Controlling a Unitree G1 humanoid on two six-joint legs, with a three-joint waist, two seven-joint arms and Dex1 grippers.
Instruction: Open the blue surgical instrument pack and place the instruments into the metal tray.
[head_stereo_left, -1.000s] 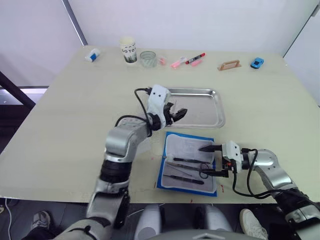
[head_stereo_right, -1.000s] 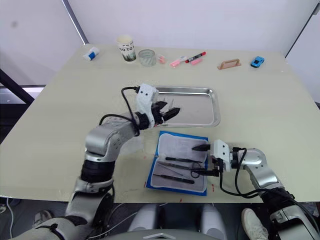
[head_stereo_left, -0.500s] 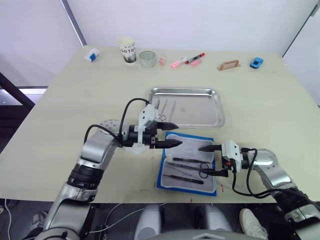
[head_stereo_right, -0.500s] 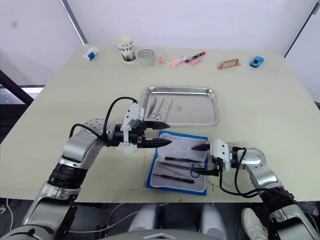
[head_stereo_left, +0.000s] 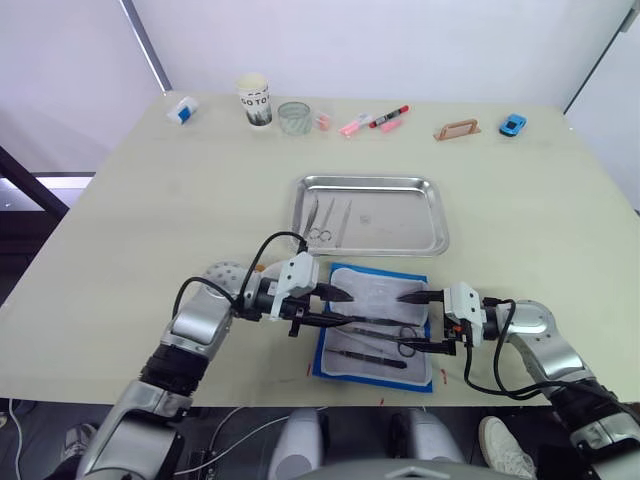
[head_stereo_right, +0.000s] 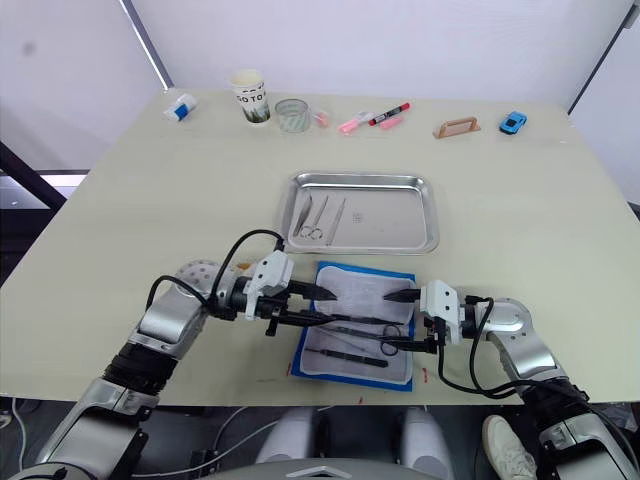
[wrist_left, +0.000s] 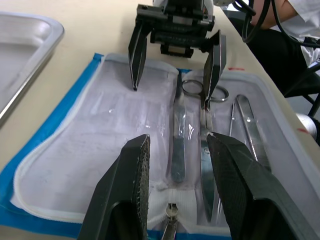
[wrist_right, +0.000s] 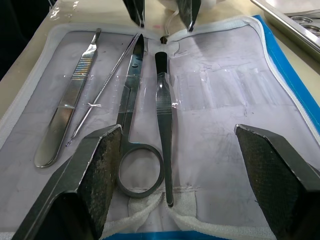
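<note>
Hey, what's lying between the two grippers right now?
The open blue surgical instrument pack, its pale lining holding instruments: scissors, tweezers, a probe. The left gripper and right gripper face each other across it, in the eye views and both wrist views.

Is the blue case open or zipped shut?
Open. The blue surgical instrument pack lies spread flat, its pale lining facing up with scissors and other steel tools lying on it.

bare table (head_stereo_left: 520, 215) lies open between pack (head_stereo_left: 345, 375) and tray (head_stereo_left: 437, 215).
</note>
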